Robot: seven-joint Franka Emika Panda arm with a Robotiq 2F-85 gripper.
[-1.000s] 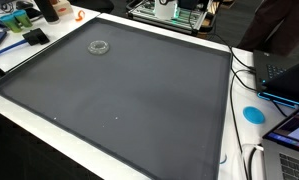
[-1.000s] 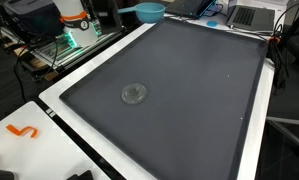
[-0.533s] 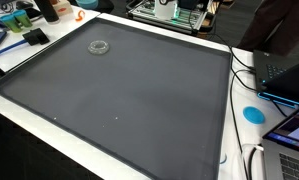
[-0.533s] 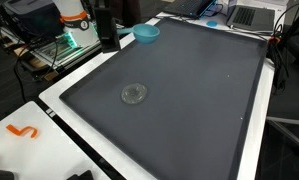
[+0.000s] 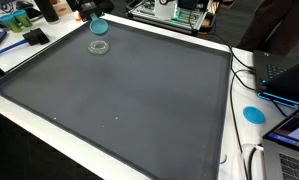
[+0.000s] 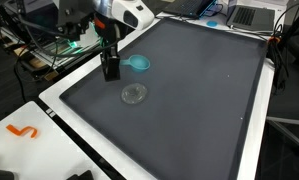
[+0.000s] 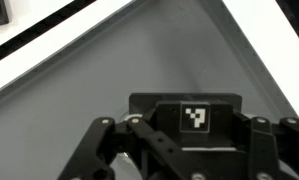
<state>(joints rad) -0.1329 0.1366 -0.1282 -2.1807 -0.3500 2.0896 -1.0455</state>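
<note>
The gripper (image 6: 110, 70) points down close to the clear dish (image 6: 134, 94), a bit up and to the side of it, and does not touch it. I cannot tell if its 2 fingers are apart or together. The wrist view shows only the black finger arms and a square tag, not the tips. The blue scoop (image 6: 139, 63) is right next to the gripper. In both exterior views it shows just above the clear dish (image 5: 99, 46), so I think the blue scoop (image 5: 99, 27) is up in the air, but I cannot see if the gripper holds its rim. Under the clear dish lies the big grey mat (image 6: 204, 110), and past the mat's edge, well away from the dish, an orange hook (image 6: 24, 131) lies on the white table (image 6: 59, 140). A few things could go wrong. If the scoop is held only by a thin bit of rim, it could tip or slip out and land on the clear dish. If the gripper goes lower here, it could bump the dish and push it across the mat. The dish is see-through, so it is easy to miss.
</note>
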